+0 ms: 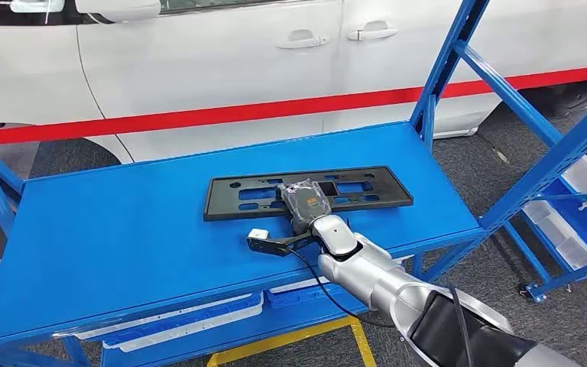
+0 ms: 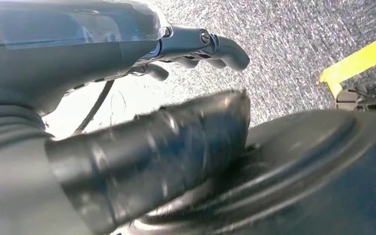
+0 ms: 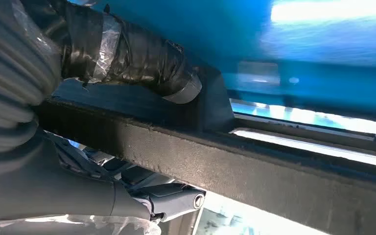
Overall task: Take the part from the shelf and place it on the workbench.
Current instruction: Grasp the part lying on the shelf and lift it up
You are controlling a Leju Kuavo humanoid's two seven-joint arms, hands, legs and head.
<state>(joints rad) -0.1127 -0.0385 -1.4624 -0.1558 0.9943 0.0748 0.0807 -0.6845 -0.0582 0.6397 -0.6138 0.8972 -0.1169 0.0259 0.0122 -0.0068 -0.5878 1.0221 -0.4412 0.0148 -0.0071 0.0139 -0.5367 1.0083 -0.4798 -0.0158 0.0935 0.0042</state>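
Head view: right hand (image 1: 306, 203) grips black part (image 1: 237, 196) on blue shelf (image 1: 122, 245); left hand (image 2: 127, 98) holds nothing, fingers apart.

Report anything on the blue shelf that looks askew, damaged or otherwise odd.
Nothing looks damaged or spilled. The black plastic frame has its near edge raised off the blue shelf, slightly skewed to the shelf's edges. The right hand grips its near edge; the right wrist view shows the thumb wrapped in tape.

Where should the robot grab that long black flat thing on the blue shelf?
Probably the long near edge of the black frame, coming from the robot's side. It is thin and full of openings, so the thumb can hook under that edge with the fingers on top, as the right hand does now.
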